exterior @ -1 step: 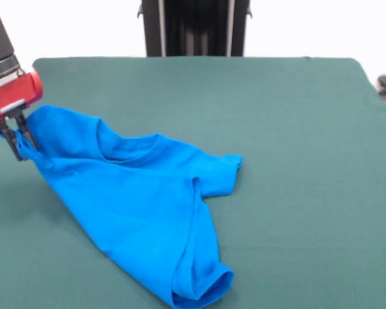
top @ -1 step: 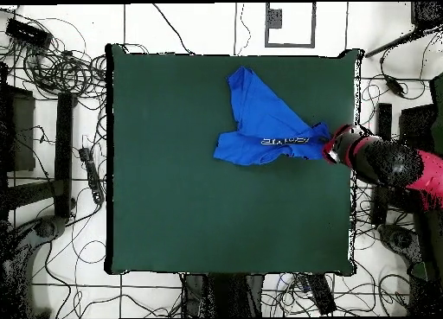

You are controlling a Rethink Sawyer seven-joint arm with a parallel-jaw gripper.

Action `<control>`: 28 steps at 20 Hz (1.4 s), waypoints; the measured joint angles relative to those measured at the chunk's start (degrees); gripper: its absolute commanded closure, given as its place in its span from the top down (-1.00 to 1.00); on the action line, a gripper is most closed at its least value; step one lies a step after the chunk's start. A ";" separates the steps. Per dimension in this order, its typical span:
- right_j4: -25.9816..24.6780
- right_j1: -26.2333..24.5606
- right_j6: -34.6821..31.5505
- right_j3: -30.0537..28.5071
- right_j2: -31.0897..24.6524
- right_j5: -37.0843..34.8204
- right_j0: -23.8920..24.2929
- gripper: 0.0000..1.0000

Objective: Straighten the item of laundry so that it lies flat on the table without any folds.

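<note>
Nearest the front camera, the small bright blue short-sleeved T-shirt (exterior @ -1 step: 141, 212) ends in a rolled, doubled-over hem at the lower edge of the view. From there the cloth runs back and to the left in a long crumpled wedge, with a deep fold down its middle. One short sleeve sticks out to the right, and the round neck opening gapes upward near the middle. The shirt rests on the large desk (exterior @ -1 step: 296, 161) covered in dark green felt-like cloth. It is bunched, not flat.

Farther back, at the left edge, the red and black arm's dark claw (exterior @ -1 step: 16, 143) is pinched together on the shirt's far corner, drawing it into a taut point.

From overhead, the shirt (top @ -1 step: 264, 125) lies toward the desk's (top @ -1 step: 173, 203) right side, a strip of white lettering showing — the claw (top @ -1 step: 329, 149) grips it near the desk's edge.
</note>
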State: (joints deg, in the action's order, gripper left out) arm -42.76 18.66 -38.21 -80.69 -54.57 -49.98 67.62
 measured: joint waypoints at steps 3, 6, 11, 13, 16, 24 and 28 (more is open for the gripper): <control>0.38 0.00 0.02 0.33 0.01 -0.01 0.00 -1.00; 0.84 -0.01 0.02 0.36 0.01 -0.01 -0.01 -1.00; 1.21 0.00 0.02 0.36 0.00 -0.01 -0.05 -1.00; 1.21 -0.01 0.02 0.36 0.01 -0.01 -0.05 -1.00; 1.21 0.00 0.02 0.36 0.01 -0.01 -0.07 -1.00; 1.74 0.00 0.02 0.37 0.01 -0.01 -0.14 -1.00; 2.30 0.01 0.02 0.37 0.01 -0.01 -0.16 1.00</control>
State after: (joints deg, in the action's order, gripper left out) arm -40.46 18.66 -38.19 -80.32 -54.57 -49.98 67.46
